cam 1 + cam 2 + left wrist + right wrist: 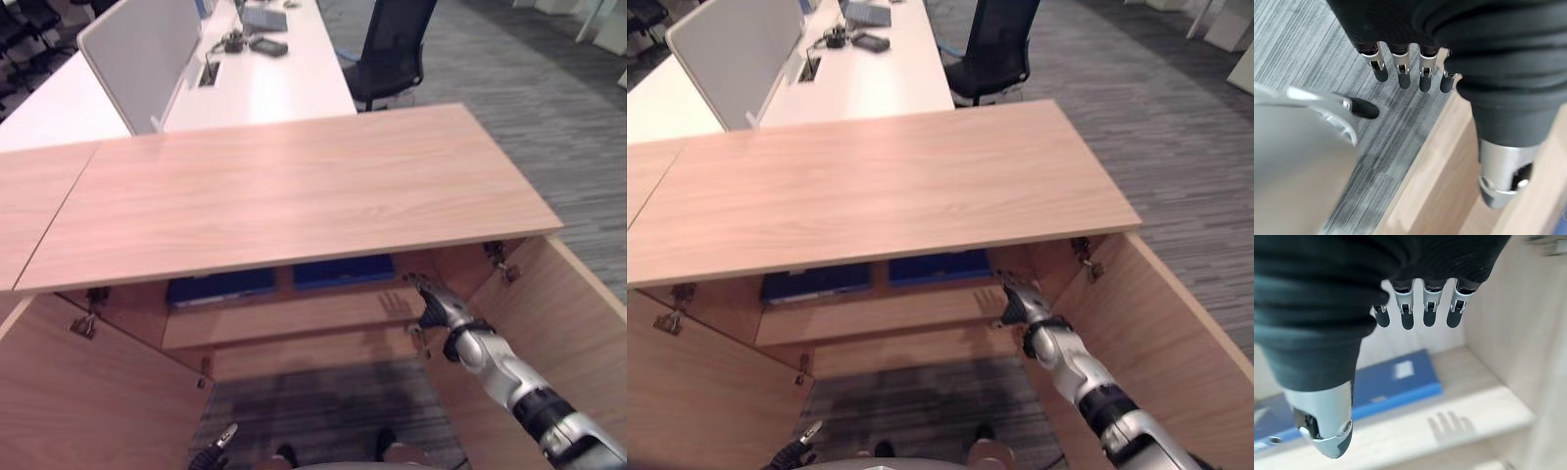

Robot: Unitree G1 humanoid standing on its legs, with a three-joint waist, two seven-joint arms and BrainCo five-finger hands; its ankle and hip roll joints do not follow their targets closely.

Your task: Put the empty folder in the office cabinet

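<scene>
Left hand (217, 446) hangs low over grey striped carpet (313, 411), fingers straight and released, holding nothing. Ahead stands a low wooden office cabinet (294, 191) with a broad bare top and both doors swung open. On its upper shelf (294, 315) lie two blue folders flat, side by side: the left blue folder (220, 288), then the right blue folder (343, 270). Right hand (436, 305) reaches just before the shelf's right end, fingers straight, empty. Behind the cabinet, a white desk (274, 88) with a divider panel (142, 54), and a black office chair (392, 49).
</scene>
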